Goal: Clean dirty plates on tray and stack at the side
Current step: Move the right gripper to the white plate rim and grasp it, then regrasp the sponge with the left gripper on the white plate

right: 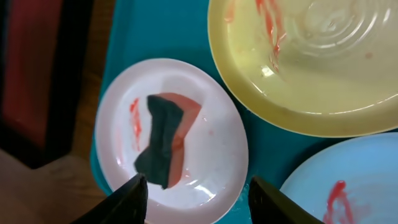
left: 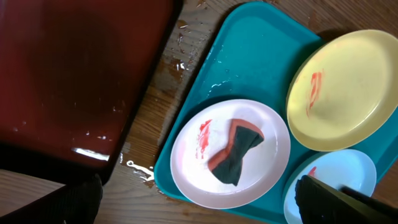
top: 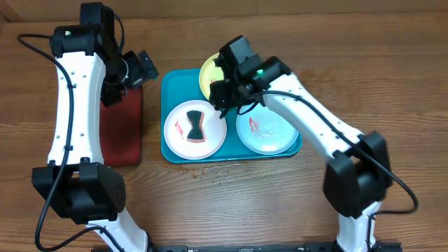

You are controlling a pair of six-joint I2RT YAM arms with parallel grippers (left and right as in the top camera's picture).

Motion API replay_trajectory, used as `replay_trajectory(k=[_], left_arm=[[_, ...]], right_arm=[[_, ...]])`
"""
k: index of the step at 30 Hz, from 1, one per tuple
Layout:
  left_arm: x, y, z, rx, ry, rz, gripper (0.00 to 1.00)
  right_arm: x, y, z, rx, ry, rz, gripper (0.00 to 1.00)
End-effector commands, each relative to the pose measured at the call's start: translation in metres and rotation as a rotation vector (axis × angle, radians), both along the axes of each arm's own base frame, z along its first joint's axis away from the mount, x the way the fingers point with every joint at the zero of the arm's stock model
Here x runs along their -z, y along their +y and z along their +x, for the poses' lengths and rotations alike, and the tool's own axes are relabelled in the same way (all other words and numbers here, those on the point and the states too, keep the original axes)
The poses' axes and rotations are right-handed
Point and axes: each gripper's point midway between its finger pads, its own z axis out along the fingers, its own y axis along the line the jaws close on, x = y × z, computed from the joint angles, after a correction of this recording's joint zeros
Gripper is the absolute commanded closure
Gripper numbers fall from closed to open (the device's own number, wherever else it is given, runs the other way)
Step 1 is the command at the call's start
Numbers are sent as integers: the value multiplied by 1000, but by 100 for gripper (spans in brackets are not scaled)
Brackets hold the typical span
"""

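The teal tray (top: 175, 80) holds all three plates. On its front left is the white plate (top: 213, 133), red-smeared, with a dark green and orange sponge (top: 194, 127) lying on it. The yellow-green plate (top: 208, 75) is at the back and the pale blue plate (top: 269, 133) at the front right; both have red smears. My right gripper (top: 225, 98) hovers open over the white plate's right rim (right: 217, 143), its fingers empty, the sponge (right: 165, 140) just ahead. My left gripper (top: 143, 66) is open and empty above the dark red tray's edge.
A dark red, black-rimmed tray (top: 122, 126) lies left of the teal tray. Water drops glisten on the wood (left: 140, 167) between them and along the teal tray's front edge. The bare wooden table (top: 231, 203) stretches in front.
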Motion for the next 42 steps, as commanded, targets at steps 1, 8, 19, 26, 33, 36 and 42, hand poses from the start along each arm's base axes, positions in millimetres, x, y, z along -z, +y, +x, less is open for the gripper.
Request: replay_trajectory(k=[1, 8, 19, 26, 33, 36, 42], left_arm=[[-2, -12, -2, 97, -10, 10, 0], [-2, -31, -2, 182, -18, 20, 4], [4, -34, -1, 210, -4, 23, 4], [16, -34, 1, 216, 27, 20, 7], [45, -49, -4, 326, 118, -56, 18], [57, -66, -6, 413, 141, -141, 23], [95, -84, -15, 488, 263, -182, 37]], right_arm=[[24, 7, 2, 7, 33, -23, 45], [49, 6, 2, 4, 62, -56, 46], [81, -2, -2, 6, 108, -128, 48], [92, -2, -5, 2, 127, -142, 51], [104, -3, -7, 1, 148, -156, 68], [105, -3, -7, 1, 146, -155, 71], [104, -3, -5, 4, 141, -151, 78]])
